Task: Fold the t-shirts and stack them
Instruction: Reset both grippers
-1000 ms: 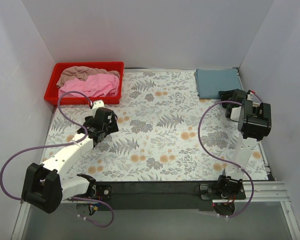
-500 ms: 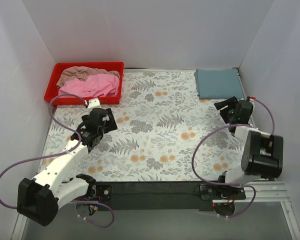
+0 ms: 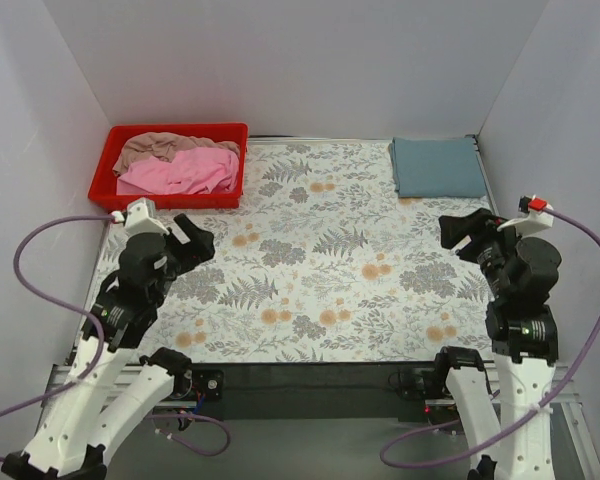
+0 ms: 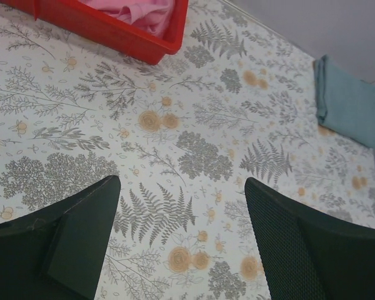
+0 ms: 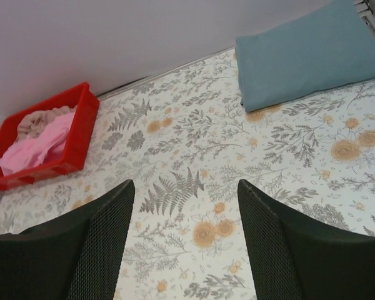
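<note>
Now, my left claw (image 4: 181,184) and right claw (image 5: 184,186) both gape empty. The blue shirt (image 3: 436,167) lies folded at one o'clock. I should pinch only the pink shirt (image 3: 180,172) from the tray (image 3: 170,201) at eleven o'clock.

blue-grey t-shirt (image 3: 437,167): folded flat, neat rectangle, far right corner of table (image 3: 320,260) | pink t-shirt (image 3: 180,172): unfolded, crumpled, in red tray (image 3: 165,201), far left corner | beige t-shirt (image 3: 155,147): crumpled, same tray, behind the pink one
</note>
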Robot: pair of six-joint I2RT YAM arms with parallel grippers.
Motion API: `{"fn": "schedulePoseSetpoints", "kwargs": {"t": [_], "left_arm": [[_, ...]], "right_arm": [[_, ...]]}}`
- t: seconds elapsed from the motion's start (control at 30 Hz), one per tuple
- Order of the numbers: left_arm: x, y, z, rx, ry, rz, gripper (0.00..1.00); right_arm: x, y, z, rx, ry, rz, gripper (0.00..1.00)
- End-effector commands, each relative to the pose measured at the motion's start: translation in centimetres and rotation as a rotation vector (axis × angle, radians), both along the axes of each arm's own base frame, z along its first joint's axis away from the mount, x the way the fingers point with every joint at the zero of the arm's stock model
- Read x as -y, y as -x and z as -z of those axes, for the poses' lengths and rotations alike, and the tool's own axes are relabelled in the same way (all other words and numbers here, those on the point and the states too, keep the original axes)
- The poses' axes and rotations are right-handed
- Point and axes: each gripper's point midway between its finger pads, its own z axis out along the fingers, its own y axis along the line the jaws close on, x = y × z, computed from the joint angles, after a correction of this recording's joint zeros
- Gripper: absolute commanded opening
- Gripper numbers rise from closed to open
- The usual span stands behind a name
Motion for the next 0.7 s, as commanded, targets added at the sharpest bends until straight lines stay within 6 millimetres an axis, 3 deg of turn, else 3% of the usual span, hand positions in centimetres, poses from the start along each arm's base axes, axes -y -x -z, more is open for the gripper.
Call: {"fn": "schedulePoseSetpoints", "kwargs": {"t": [0.0,0.17,0.27,0.43,0.67], "left_arm": [[-0.1,2.8,-0.3,-0.031,0.049,0.027,0.8],[-0.1,5.4,-2.4,0.064,0.148,0.065,0.83],[-0.3,6.2,-2.8,0.107,0.198,0.06,0.84],[0.0,6.4,-2.9,0.132,0.224,0.072,0.86],[0.9,5.9,-0.8,0.073,0.254,0.082,0.92]], "right_arm": [[0.2,3.1,2.0,-0.085,0.102,0.003,0.74],[-0.4,6.1,1.5,0.034,0.151,-0.036,0.82],[0.1,7.1,2.5,0.075,0.163,-0.012,0.98],[0.1,7.8,3.2,0.104,0.169,-0.012,0.98],[-0.1,7.9,3.6,0.107,0.169,-0.027,0.98]]}}
